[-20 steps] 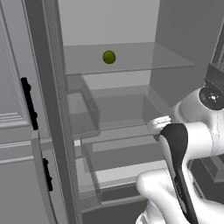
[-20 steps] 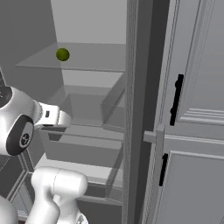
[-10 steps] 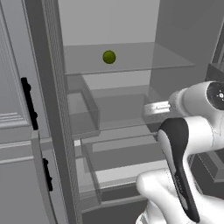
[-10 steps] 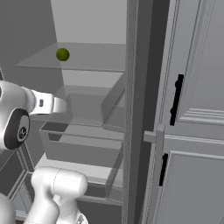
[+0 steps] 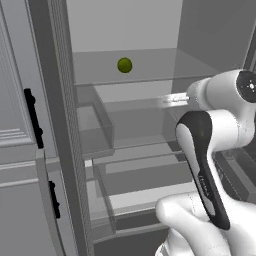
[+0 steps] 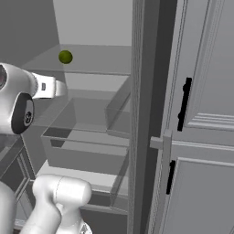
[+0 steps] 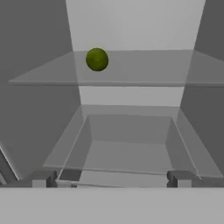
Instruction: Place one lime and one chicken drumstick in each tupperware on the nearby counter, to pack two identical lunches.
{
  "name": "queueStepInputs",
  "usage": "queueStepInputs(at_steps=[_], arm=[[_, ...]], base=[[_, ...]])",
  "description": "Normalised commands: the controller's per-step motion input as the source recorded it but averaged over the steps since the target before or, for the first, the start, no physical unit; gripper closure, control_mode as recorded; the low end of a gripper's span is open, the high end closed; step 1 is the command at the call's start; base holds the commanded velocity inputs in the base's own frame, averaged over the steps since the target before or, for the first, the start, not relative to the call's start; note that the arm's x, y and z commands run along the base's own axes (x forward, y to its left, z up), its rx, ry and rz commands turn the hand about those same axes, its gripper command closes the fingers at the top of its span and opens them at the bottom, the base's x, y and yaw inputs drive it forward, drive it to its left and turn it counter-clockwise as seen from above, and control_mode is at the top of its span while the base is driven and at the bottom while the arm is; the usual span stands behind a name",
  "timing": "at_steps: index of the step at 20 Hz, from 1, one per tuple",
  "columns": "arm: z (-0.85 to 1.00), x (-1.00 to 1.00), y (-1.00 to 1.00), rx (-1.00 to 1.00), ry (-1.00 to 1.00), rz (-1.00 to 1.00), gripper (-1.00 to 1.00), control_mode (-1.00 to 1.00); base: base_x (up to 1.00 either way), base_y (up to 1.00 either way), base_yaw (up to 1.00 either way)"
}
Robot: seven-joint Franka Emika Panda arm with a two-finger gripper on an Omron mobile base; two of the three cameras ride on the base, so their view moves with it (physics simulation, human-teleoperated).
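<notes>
One lime, a small yellow-green ball, rests on the upper glass shelf of an open fridge, towards the shelf's left. My gripper is open and holds nothing. It points into the fridge, below the shelf's level and short of the lime. Its two dark fingertips stand wide apart at the bottom of the hand view. The chicken drumstick, the tupperware and the counter are out of view.
Under the shelf sits a clear drawer. The fridge's upright edge stands close beside the arm. Grey panelled doors with black handles flank the opening.
The hand has risen and swung forward into the fridge opening, closer to the shelf with the lime. The jaws have stayed open and the lime has not moved.
</notes>
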Motion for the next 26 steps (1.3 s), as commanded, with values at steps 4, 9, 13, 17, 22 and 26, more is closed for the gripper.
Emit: queueStepInputs(at_steps=[4,9,13,17,22,26], arm=[[0.44,0.39,0.33,0.0,-0.01,0.1,-1.0,-1.0],[0.34,0.45,0.21,0.0,0.02,0.02,-1.0,-1.0],[0.04,0.48,0.05,0.0,0.08,0.0,-1.0,-1.0],[0.0,0.73,0.18,0.0,0.14,0.0,-1.0,-1.0],[-0.02,0.96,0.31,0.0,0.14,0.0,-1.0,-1.0],[-0.09,0.95,0.23,0.0,0.04,0.0,-1.0,-1.0]], base=[[0.0,0.0,0.0],[0.0,0.0,0.0],[0.0,0.0,0.0],[0.0,0.0,0.0],[0.0,0.0,0.0],[0.0,0.0,0.0]])
